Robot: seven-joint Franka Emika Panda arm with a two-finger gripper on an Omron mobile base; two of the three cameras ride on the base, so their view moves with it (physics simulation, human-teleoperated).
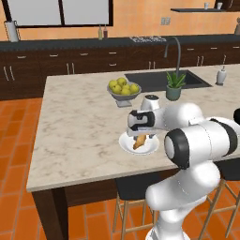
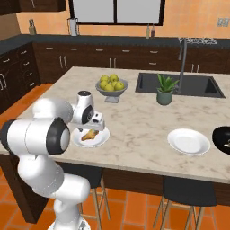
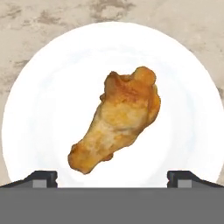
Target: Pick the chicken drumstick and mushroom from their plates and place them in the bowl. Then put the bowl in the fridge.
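Note:
The golden-brown chicken drumstick (image 3: 117, 118) lies on a white plate (image 3: 39, 100) near the island's front edge, also seen as drumstick (image 1: 139, 142) on plate (image 1: 127, 144) and drumstick (image 2: 90, 134) on plate (image 2: 102, 137). My gripper (image 3: 113, 177) hangs straight above it, open, with one fingertip on each side and nothing between them; the gripper (image 1: 140, 135) is a little above the meat. A second white plate (image 2: 188, 141) lies bare to the right. The black bowl (image 2: 222, 137) is cut off by the right edge. Part of the mushroom shows in the bowl; the fridge is out of view.
A grey footed bowl of yellow-green fruit (image 1: 124, 89) stands behind the drumstick plate. A potted plant (image 1: 174, 86), the sink (image 1: 164, 79) with its faucet and a soap dispenser (image 1: 221, 75) lie further back. Stools (image 2: 179, 193) stand under the island's front edge.

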